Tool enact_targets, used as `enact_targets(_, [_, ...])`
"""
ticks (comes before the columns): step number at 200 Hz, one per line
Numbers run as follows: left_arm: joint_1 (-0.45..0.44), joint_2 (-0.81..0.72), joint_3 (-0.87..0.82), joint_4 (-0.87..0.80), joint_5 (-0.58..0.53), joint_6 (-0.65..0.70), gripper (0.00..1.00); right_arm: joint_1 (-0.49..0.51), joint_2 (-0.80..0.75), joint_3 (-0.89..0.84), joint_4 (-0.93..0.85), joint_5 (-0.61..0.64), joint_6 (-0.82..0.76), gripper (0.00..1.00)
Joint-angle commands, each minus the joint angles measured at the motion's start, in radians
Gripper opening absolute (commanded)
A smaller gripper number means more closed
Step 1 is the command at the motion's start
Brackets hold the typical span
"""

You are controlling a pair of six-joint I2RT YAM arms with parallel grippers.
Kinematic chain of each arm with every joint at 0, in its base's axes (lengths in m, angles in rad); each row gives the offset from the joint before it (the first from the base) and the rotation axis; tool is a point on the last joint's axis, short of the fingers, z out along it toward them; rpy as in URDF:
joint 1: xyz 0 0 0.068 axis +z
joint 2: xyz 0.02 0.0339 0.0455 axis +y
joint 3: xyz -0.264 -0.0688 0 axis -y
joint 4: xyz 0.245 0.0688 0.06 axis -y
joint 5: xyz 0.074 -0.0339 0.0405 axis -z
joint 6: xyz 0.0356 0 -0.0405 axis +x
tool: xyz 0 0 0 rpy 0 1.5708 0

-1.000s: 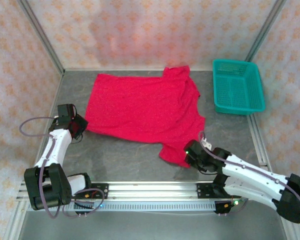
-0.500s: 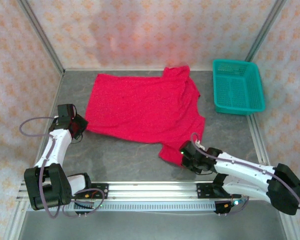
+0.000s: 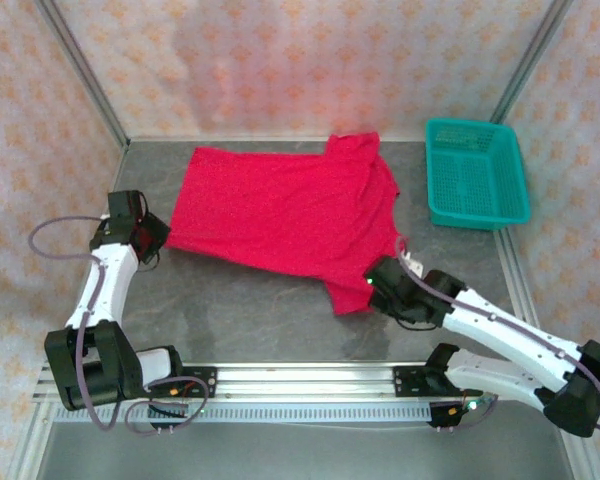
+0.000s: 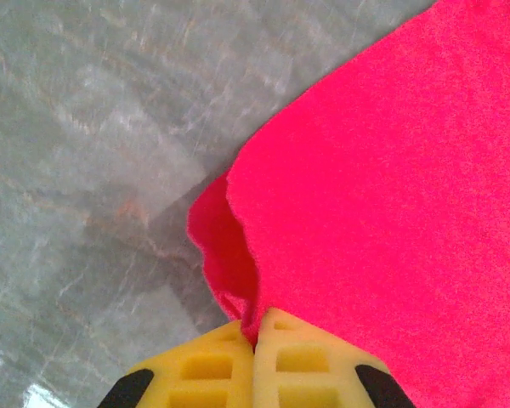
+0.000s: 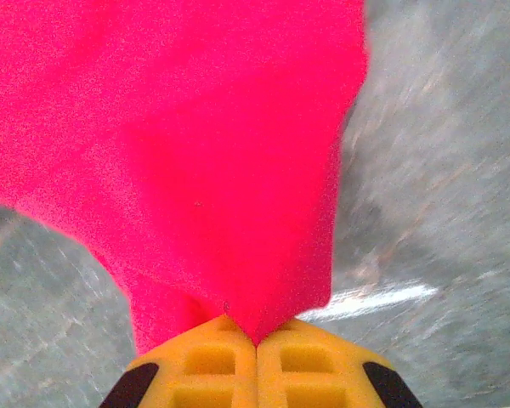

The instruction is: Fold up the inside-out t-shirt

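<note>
the big grey table (image 3: 250, 320) fills the floor of the pen, with pale flowery walls around it. the red t-shirt (image 3: 280, 215) lies spread out in the middle of the table, toward the back. its bottom hem is on the left side and its neck and sleeves are on the right side. the near sleeve points down toward the arms.

the teal basket (image 3: 480, 218) sits in the back right corner, just beside the shirt but not touching it.

the left arm reaches up along the left side of the table. the right arm reaches in from the near right corner.

the left pincer (image 3: 161, 243) is at the near left corner of the shirt. in the left wrist view the left pincer (image 4: 257, 327) has its two yellow fingers (image 4: 208, 367) pressed tight together, with the edge of the red shirt (image 4: 391, 195) pinched between them. a little fold of cloth curls under beside the tips.

the right pincer (image 3: 369, 291) is at the end of the near sleeve. in the right wrist view the right pincer (image 5: 257, 337) is squeezed closed too, and the red cloth (image 5: 178, 127) runs right into the crack between its yellow fingers (image 5: 200, 365), so it grips the sleeve.
</note>
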Motion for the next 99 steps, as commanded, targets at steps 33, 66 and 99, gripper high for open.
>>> enact_targets(33, [0.04,-0.012,0.076,-0.061,-0.036,0.001,0.0,-0.01,0.009,0.189,-0.298,0.348,-0.053,0.0])
enact_targets(66, [0.039,-0.03,0.051,-0.064,0.002,0.011,0.0,-0.009,-0.021,0.147,-0.203,0.255,-0.077,0.0])
enact_targets(99, [0.022,-0.148,-0.058,-0.072,0.056,0.005,0.0,-0.009,-0.062,0.114,-0.127,0.141,-0.074,0.0])
